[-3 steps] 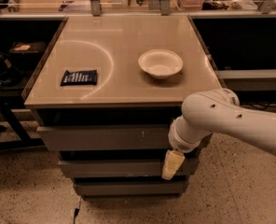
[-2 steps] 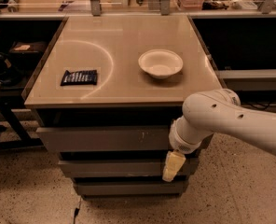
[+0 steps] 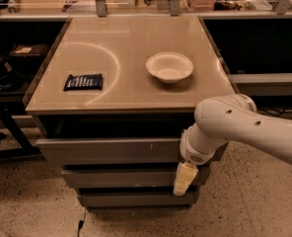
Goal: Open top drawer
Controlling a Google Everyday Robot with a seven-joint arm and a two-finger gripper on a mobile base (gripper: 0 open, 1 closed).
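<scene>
The top drawer (image 3: 106, 150) is the widest grey panel just under the tan tabletop, with small pale scuffs right of centre. It stands out a little further than the two drawers below it. My white arm comes in from the right and bends down in front of the drawer's right end. My gripper (image 3: 184, 178) hangs there, pale fingers pointing down in front of the middle drawer (image 3: 116, 177), just below the top drawer's right end.
A white bowl (image 3: 169, 67) and a dark snack packet (image 3: 83, 81) lie on the tabletop (image 3: 126, 90). The bottom drawer (image 3: 131, 198) sits lowest. Dark shelving stands on both sides. Speckled floor lies in front.
</scene>
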